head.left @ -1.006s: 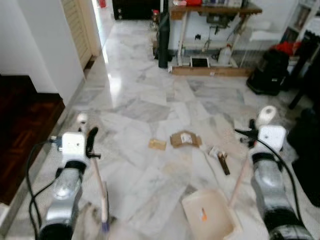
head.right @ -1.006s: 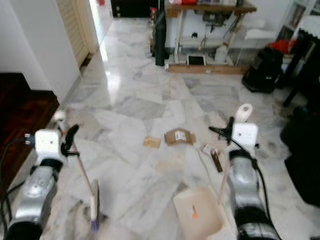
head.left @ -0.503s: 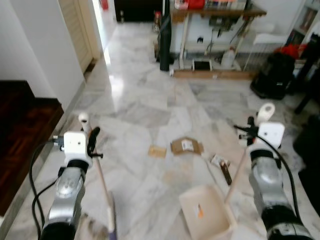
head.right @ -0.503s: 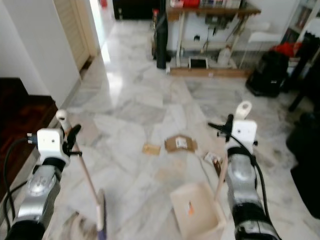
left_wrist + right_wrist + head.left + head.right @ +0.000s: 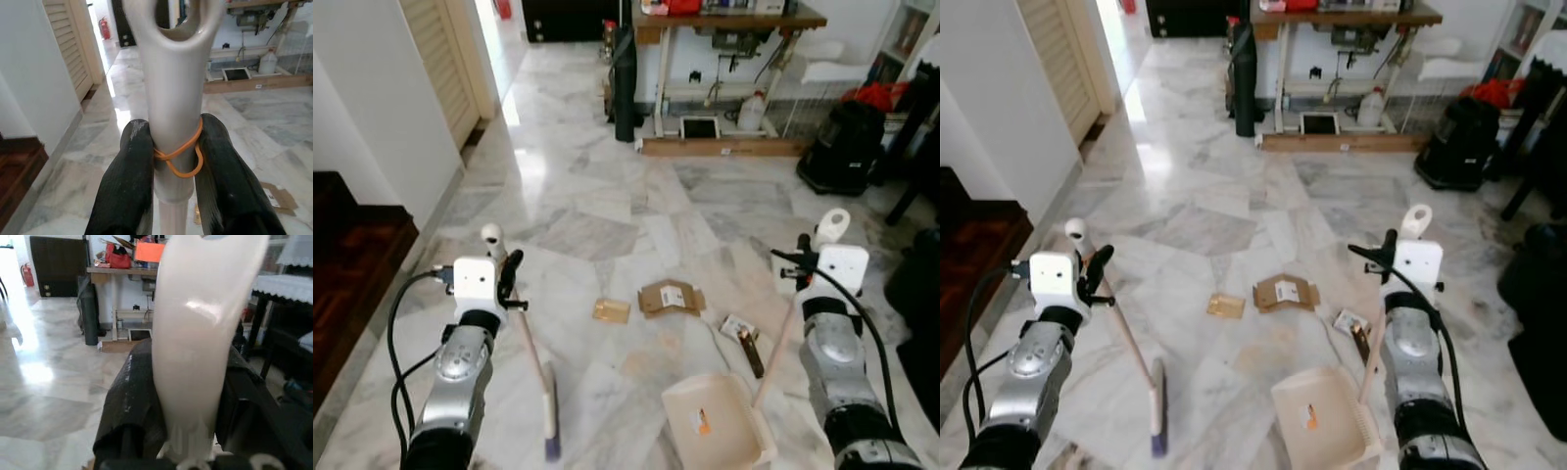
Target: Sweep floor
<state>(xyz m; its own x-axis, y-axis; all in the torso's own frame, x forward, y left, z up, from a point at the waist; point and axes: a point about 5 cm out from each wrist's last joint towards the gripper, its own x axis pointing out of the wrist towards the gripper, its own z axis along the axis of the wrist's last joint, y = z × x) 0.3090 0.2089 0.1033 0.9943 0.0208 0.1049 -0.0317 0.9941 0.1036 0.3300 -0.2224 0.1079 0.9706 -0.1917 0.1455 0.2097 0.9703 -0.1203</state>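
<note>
The left end effector was clamped on the upper handle of the broom, its two black fingers pressed against either side of the pale shaft where an orange rubber band was wound. From that grip the broom slanted down and back toward the robot to its brush head, which rested on the marble floor to the right of the robot's left arm.

The right end effector was closed around the white handle of the dustpan. The pan sat flat on the floor below and to the left of that grip.

Between brush and pan, a little farther out, lay a torn piece of cardboard, a smaller brown scrap to its left, and a wrapper with a dark stick just beyond the pan.
</note>
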